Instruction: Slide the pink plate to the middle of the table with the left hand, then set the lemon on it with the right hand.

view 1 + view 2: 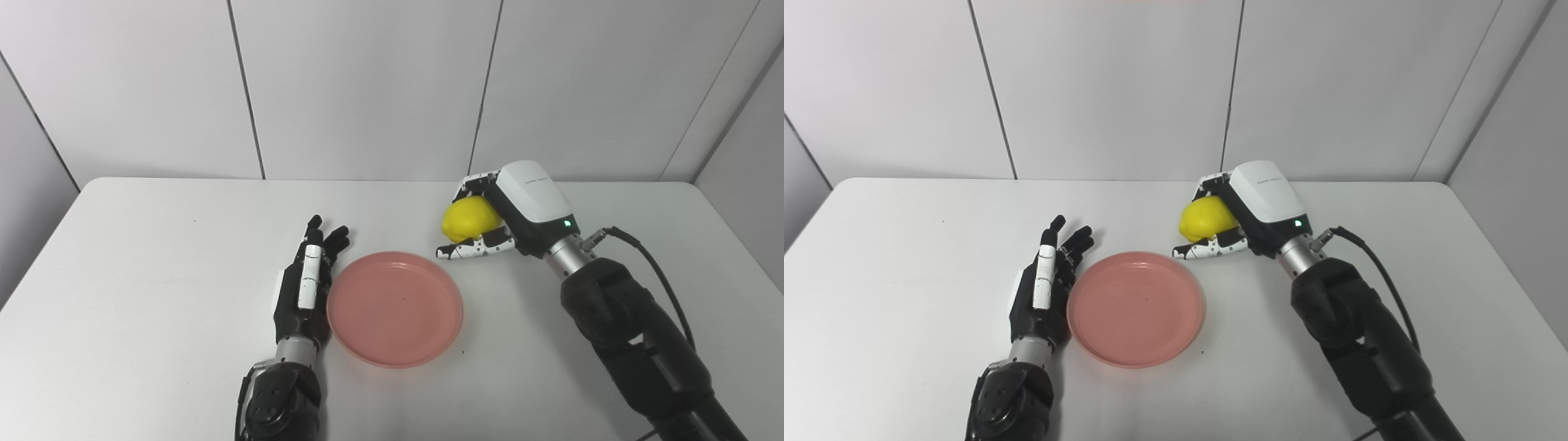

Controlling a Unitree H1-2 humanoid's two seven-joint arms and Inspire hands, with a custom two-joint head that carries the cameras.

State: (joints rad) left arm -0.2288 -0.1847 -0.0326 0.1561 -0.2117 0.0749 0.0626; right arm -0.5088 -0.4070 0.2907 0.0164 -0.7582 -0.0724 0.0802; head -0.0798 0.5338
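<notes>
The pink plate (395,308) lies flat near the middle of the white table (153,257), with nothing on it. My left hand (306,282) rests open just left of the plate, fingers stretched forward, its side against the plate's left rim. The yellow lemon (470,219) is beyond the plate's far right edge. My right hand (508,214) is wrapped around it, fingers curled over its top and thumb under its near side. The lemon is lifted off the table.
Pale wall panels (367,86) stand behind the table's far edge. My right forearm (637,343) and its cable (655,263) cross the near right part of the table.
</notes>
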